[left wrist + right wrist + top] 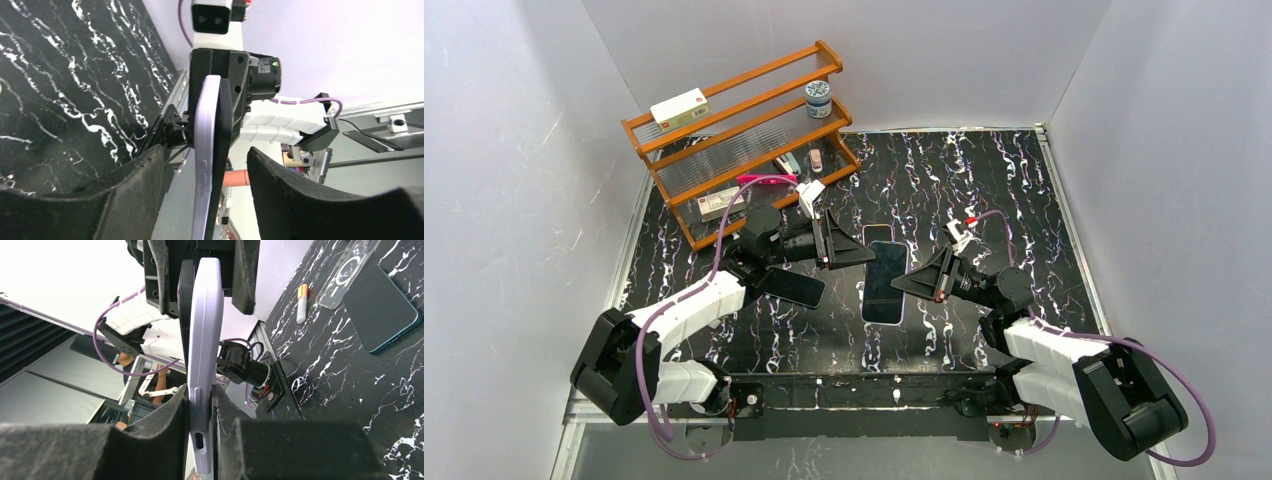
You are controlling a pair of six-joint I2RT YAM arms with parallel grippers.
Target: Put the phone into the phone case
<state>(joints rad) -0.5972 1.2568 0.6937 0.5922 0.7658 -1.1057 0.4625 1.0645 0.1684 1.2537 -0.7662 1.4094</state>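
A lilac phone case (206, 335) is held flat above the middle of the table, with the black phone (184, 310) lying against its open side. At the far end the phone stands proud of the case. My right gripper (200, 392) is shut on the near end of case and phone together. In the top view the phone (885, 280) hangs between both arms. My left gripper (205, 152) straddles the other end of the lilac case (204, 150). It is open, with a gap to each pad.
A second dark phone (790, 287) lies on the black marbled table (1024, 200) under the left arm. A clear case (350, 271) and a small orange-tipped stick (301, 302) lie beyond it. A wooden rack (724, 110) with boxes and a jar stands back left. White walls enclose the table.
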